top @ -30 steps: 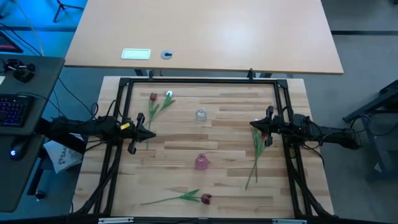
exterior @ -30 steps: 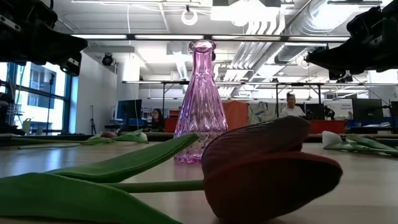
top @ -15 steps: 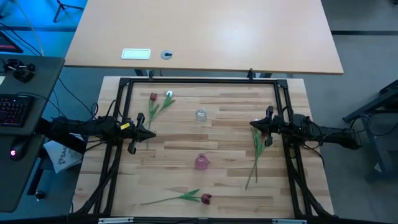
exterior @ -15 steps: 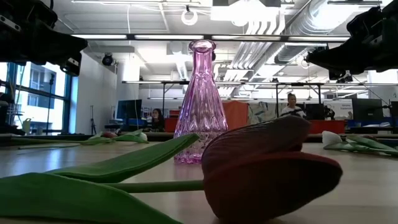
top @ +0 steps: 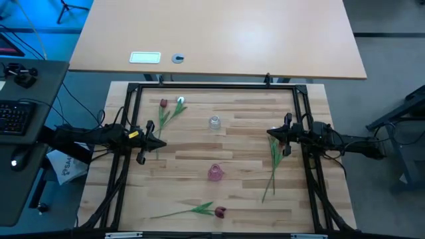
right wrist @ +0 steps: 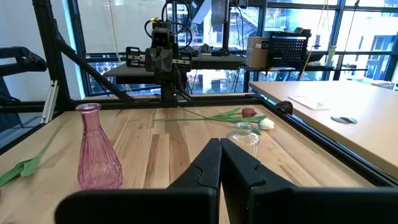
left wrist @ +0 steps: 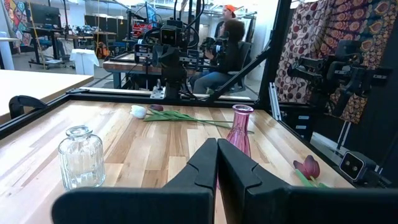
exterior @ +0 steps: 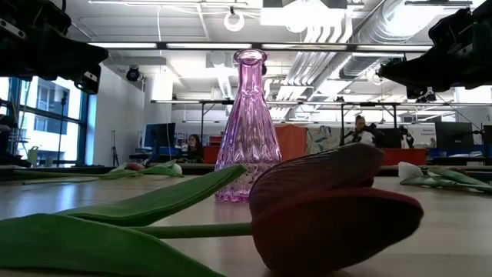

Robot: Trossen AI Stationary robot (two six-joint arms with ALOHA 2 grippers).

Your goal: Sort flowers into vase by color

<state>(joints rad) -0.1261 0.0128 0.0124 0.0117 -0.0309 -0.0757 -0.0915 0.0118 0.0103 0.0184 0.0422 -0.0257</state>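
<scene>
The left gripper hangs above the left side of the table with its two fingers pressed together and nothing between them; its wrist view shows the fingers meeting in a closed line. Just beyond it, toward the far left corner, a red tulip and a white tulip lie side by side, their green stems slanting back toward the gripper. Right of them, in the far middle of the table, stands a small clear vase, upright. Nearer the front, about the middle, stands a pink vase, also upright and tall-necked in the low view. Near the front edge, a second red tulip lies on its side with its stem and leaf running to the left; its dark head fills the foreground of the low view. On the right side, more flowers lie in a bundle with long stems running toward the front, their heads under the right gripper. That gripper hangs above the table's right side, its fingers likewise shut together and empty. No flower is in either vase.
</scene>
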